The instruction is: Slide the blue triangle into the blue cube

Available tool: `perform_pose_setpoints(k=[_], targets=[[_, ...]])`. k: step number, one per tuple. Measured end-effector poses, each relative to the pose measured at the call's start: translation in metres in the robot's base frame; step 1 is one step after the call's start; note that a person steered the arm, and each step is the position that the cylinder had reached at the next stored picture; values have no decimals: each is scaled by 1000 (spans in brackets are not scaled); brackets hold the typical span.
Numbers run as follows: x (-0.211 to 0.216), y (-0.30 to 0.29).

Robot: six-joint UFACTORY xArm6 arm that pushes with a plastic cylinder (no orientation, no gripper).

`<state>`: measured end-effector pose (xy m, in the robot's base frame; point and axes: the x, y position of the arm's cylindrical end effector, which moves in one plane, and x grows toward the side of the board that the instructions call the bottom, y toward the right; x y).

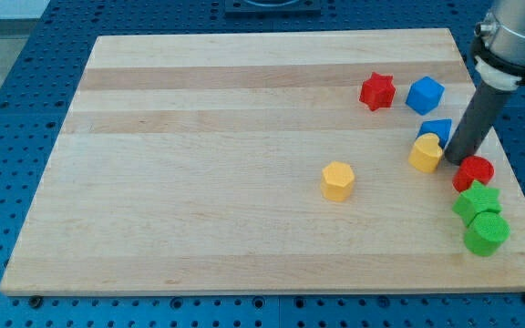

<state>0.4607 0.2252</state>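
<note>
Blue triangle partly hidden behind the yellow block, blue cube above, end effector a bare rod holding nothing

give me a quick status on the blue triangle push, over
My tip low, just right of the blue triangle. Blue cube above it, gap between. Yellow block against the triangle's lower edge, red block beside my tip.

Blue triangle, blue cube, pale striped wooden board.

No legible text or labels anywhere.
</note>
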Motion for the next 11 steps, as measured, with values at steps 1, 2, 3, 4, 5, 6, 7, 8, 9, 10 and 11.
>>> perform_pose_setpoints(k=[1,2,3,4,5,6,7,8,9,10,11], targets=[[0,-19],[0,-36],[0,-57],[0,-76],[0,-92],[0,-100],[2,-108],[-14,-86],[-28,-92],[-27,-95],[-19,-62]])
